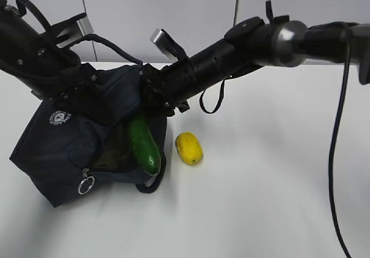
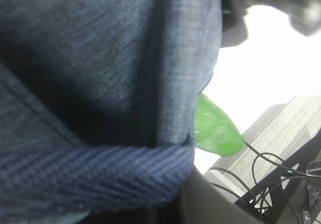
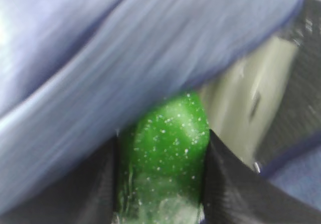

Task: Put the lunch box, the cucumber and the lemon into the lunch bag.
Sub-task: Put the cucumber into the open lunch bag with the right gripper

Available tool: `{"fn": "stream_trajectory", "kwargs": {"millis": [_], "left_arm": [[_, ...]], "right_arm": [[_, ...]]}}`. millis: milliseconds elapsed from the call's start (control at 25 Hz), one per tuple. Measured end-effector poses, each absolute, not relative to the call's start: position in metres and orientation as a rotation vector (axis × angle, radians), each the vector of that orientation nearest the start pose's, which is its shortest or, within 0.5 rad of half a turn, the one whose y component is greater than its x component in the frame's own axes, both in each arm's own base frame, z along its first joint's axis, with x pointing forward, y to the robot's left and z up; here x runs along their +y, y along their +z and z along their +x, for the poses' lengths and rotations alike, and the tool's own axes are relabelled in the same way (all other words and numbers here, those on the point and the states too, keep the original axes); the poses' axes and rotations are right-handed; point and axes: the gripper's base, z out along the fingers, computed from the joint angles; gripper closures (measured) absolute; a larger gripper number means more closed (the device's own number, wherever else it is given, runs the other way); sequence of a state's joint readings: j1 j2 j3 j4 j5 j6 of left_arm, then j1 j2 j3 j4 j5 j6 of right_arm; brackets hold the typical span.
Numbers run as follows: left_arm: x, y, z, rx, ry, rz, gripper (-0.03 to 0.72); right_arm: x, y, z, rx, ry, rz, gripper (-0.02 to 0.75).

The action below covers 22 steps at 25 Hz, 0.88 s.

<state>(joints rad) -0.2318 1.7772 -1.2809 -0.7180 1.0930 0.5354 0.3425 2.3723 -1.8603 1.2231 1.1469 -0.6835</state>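
Note:
The navy lunch bag (image 1: pixel 55 148) lies tilted at the left with its opening facing right. My left gripper (image 1: pixel 97 95) is shut on the bag's upper edge and holds it up; the left wrist view shows bag fabric (image 2: pixel 100 58) and a handle strap (image 2: pixel 100 179) at the jaws. My right gripper (image 1: pixel 152 104) is shut on the cucumber (image 1: pixel 144 145) at the bag's mouth, with black fingers (image 3: pixel 100 184) on both sides of it (image 3: pixel 165 133). Its tip shows in the left wrist view (image 2: pixel 215 128). The lemon (image 1: pixel 189 148) lies on the table right of the bag. A pale green surface (image 3: pixel 251 98), probably the lunch box, shows inside the bag.
The bag's zipper ring pull (image 1: pixel 86 184) hangs at its front corner. A loose black cable (image 1: pixel 335 154) hangs down at the right. The white table (image 1: pixel 260 200) stretches to the front and right of the lemon.

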Motion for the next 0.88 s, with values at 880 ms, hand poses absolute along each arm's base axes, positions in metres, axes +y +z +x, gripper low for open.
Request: {"fn": "stream_trajectory", "kwargs": {"millis": [880], "left_arm": [[-0.132,0.239,0.325,2.774,-0.933,0.645,0.697]], "right_arm": [[0.263,0.135,0.451,2.118,1.768,-0.371,0.253]]}}
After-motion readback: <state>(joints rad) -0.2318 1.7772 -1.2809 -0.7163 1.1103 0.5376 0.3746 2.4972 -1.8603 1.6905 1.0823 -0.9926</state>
